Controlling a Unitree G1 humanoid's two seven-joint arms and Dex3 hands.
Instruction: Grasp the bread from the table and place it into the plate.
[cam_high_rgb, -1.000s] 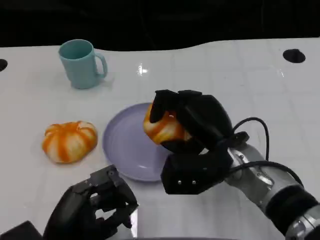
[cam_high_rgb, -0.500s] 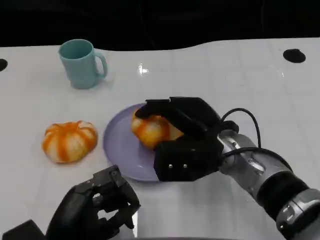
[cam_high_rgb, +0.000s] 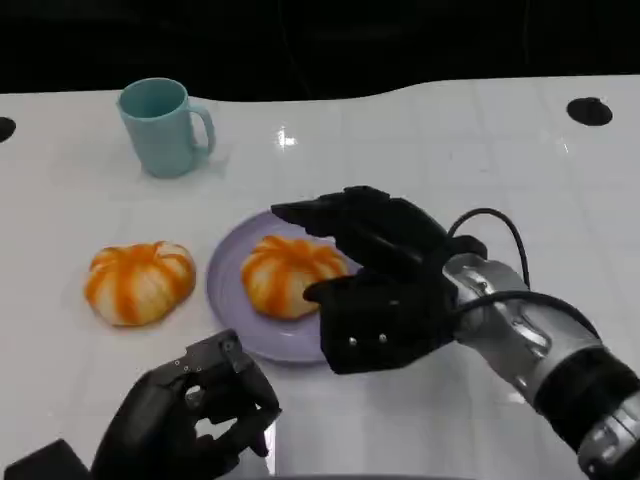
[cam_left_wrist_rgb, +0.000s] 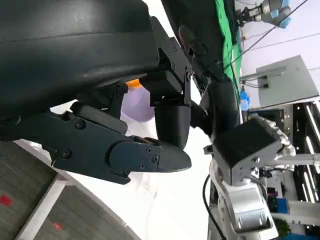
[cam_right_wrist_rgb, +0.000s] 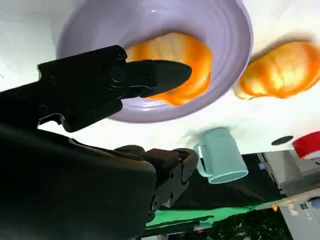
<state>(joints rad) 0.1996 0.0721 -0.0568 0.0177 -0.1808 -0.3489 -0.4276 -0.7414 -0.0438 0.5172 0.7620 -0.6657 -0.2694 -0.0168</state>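
Nearly done: bread (cam_high_rgb: 284, 272) sits in the purple plate (cam_high_rgb: 232, 300) at frame centre. Right hand (cam_high_rgb: 385, 280) just right of it, fingers spread, gripping nothing. Left hand (cam_high_rgb: 195, 420) curled empty, lower left. Second bread (cam_high_rgb: 139, 281) left of plate.

Readable text: none on any surface.
Labels, brands: none legible.
Numbers, signs: none seen.

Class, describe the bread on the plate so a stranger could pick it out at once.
On the white table, find the lilac plate near the middle. The orange-and-white bread lies in it, beside the right robot hand; its twin sits on bare table.
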